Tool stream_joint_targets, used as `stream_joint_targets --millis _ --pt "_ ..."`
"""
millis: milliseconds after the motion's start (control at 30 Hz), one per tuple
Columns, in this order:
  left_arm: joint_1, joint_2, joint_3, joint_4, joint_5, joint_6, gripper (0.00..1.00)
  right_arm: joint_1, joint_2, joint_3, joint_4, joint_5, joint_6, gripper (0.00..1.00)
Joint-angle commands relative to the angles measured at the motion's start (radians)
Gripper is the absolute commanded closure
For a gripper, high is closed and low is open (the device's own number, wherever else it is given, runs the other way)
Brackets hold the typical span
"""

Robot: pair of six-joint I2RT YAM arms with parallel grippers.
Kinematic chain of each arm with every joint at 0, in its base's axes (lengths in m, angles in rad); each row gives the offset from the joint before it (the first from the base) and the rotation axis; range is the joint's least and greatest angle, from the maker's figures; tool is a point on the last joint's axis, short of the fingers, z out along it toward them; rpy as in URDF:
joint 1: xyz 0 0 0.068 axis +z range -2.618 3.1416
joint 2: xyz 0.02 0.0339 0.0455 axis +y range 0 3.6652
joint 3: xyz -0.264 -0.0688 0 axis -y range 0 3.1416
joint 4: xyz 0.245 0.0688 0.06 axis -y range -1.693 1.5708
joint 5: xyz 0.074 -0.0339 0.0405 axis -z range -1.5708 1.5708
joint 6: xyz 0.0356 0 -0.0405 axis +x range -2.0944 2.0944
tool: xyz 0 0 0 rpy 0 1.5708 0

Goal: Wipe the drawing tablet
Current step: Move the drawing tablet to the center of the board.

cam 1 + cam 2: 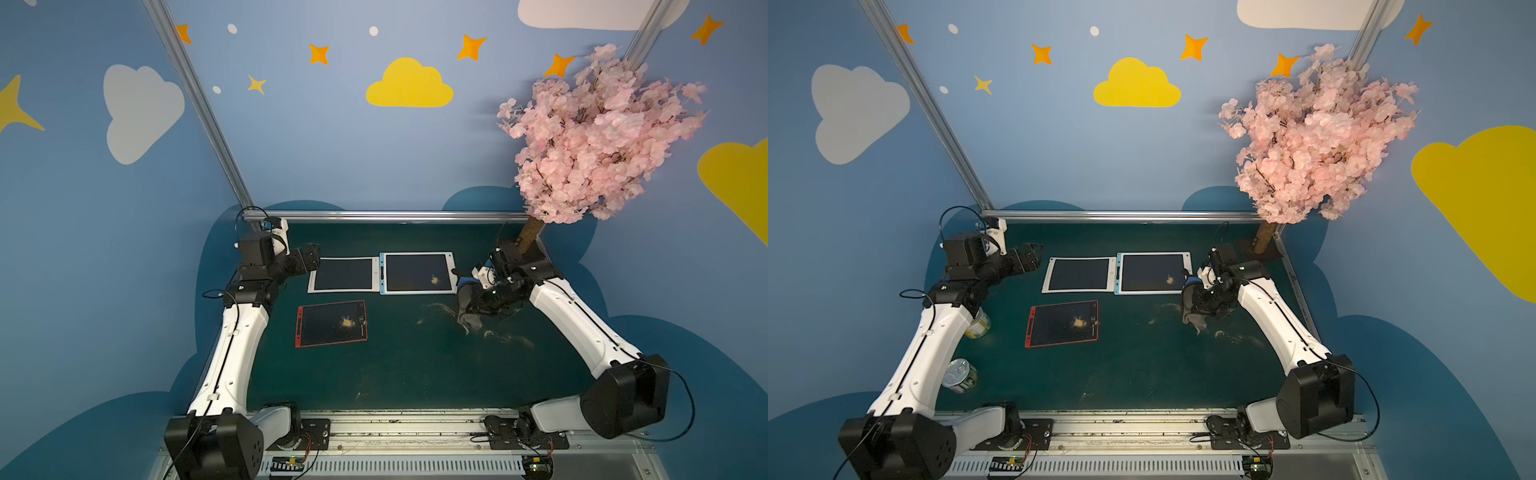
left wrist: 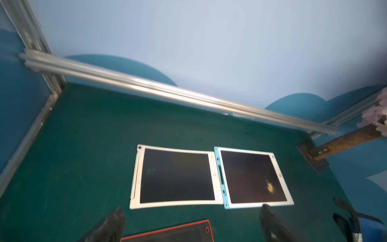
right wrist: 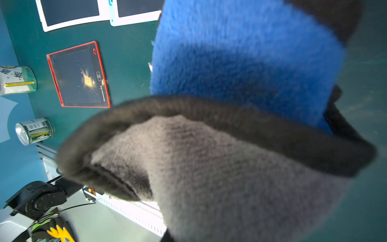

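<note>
Three drawing tablets lie on the green mat. The white-framed tablet (image 1: 347,275) has a dark screen with no mark on it. Touching its side, the blue-framed tablet (image 1: 417,273) carries a small yellow spot. Nearer the front, the red-framed tablet (image 1: 331,323) has yellow powder scattered on its screen (image 3: 88,80). My left gripper (image 1: 312,257) hovers open by the white tablet's (image 2: 176,176) left edge, holding nothing. Just right of the blue tablet (image 2: 251,178), my right gripper (image 1: 471,301) is shut on a grey, blue and black cloth (image 3: 230,146) that hides its fingers.
Two tin cans (image 1: 978,324) (image 1: 960,376) stand at the mat's left edge beside my left arm. A pink blossom tree (image 1: 598,137) rises from the back right corner. Pale powder smears (image 1: 498,332) mark the mat below the cloth. An aluminium rail (image 1: 382,215) borders the back.
</note>
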Motion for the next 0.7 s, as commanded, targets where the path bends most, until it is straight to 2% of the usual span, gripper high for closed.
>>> stream_joint_targets --millis 0,100,233,300,433,667 --pt "0.001 -0.058 -0.034 -0.07 0.018 -0.066 0.0 0.045 0.075 0.052 0.033 -0.073 0.019 1.0" --pt "0.0 -0.102 -0.101 -0.119 0.056 -0.09 0.0 0.115 0.171 0.12 0.031 -0.075 0.033 1.0" --pt "-0.001 -0.188 -0.251 -0.059 0.091 -0.18 0.0 0.2 0.3 0.234 0.019 -0.071 0.056 1.0" --pt "-0.002 -0.203 -0.294 -0.052 0.069 -0.186 0.0 0.228 0.364 0.29 0.014 -0.089 0.073 1.0" --pt "-0.002 -0.195 -0.311 -0.103 0.044 -0.172 0.01 0.275 0.484 0.41 -0.012 -0.111 0.093 1.0" --pt "-0.002 -0.207 -0.314 -0.16 0.101 -0.195 0.15 0.34 0.655 0.573 -0.067 -0.105 0.095 1.0"
